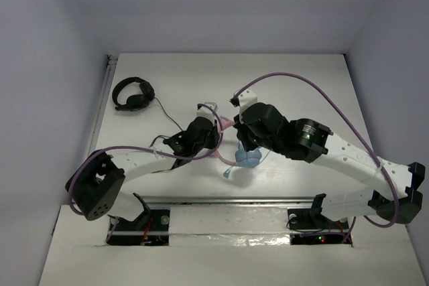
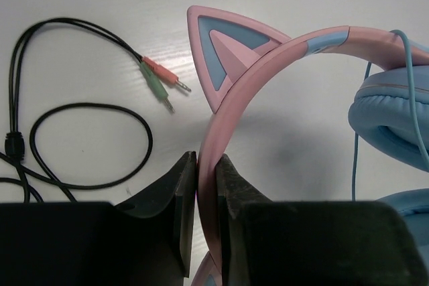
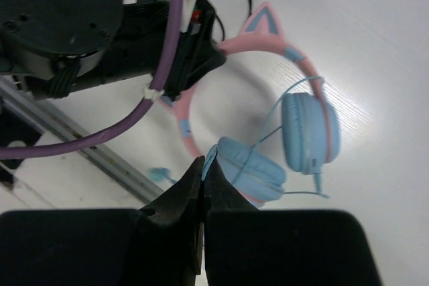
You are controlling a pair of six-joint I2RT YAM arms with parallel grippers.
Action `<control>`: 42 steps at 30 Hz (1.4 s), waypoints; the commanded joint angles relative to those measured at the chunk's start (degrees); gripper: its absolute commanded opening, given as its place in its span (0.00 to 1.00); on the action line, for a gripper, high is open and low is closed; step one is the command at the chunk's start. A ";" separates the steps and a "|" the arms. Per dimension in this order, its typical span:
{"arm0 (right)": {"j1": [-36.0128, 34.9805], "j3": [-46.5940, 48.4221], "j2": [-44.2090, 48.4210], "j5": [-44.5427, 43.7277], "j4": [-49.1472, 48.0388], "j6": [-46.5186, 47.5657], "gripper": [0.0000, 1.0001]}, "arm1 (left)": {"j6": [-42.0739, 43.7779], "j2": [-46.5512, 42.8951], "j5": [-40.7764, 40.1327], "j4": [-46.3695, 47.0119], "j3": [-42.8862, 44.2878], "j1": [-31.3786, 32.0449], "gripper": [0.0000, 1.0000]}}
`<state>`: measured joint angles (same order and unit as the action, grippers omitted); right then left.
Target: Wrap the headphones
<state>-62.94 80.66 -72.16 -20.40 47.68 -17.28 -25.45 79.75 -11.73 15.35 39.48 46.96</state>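
Left gripper (image 2: 206, 165) is clamped on the pink headband (image 2: 231, 98), jaws pressed to either side of the band just below one cat ear (image 2: 224, 48). Right gripper (image 3: 203, 165) has its jaws together. A light blue sliver shows at the tips, and I judge it to be the thin cable (image 2: 354, 165) pinched there, though it is partly hidden.

Headphones (image 3: 310, 132) are held up above the white table (image 1: 301, 78) around the middle, towards the near edge, between the two grippers. They are just on the far side of the metal rail (image 3: 100, 159).

Progress, as a judgement: wrapping has started but is not finished. The right wrist view shows the cable crossing over the headband above one cup, then running loosely down across both earcups (image 2: 389, 118). That is about one slack pass, not tight. A small blurred light blue piece near the rail looks like the plug end, lying free. What is left is more turns, taking up the slack and securing the end.

Look of the headphones: pink band with blue inserts, cat ears pink with blue centres, round padded light blue cups, and a thin, limp cable.

Black headphones (image 1: 133, 93) sit far left, well apart. Their black cable (image 2: 87, 106) and red and green plugs (image 2: 161, 78) lie just left of the held band, not touching it.
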 commanded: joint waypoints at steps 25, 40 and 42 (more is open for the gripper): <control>3.00 14.00 -4.57 -8.47 18.41 8.32 0.00 | 1.19 -4.51 -3.83 -25.46 4.81 9.38 0.00; 8.00 1.18 1.58 -29.26 -6.26 9.72 0.00 | 4.62 -7.15 9.60 -18.26 3.85 9.38 0.00; 9.49 -3.11 2.55 -30.22 -9.26 10.33 0.00 | 4.80 -7.76 11.02 -17.12 3.41 9.38 0.00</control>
<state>-55.42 81.12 -71.48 -44.62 50.15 -8.56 -22.11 74.06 -6.42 -6.33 42.15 56.03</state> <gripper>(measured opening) 0.017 0.112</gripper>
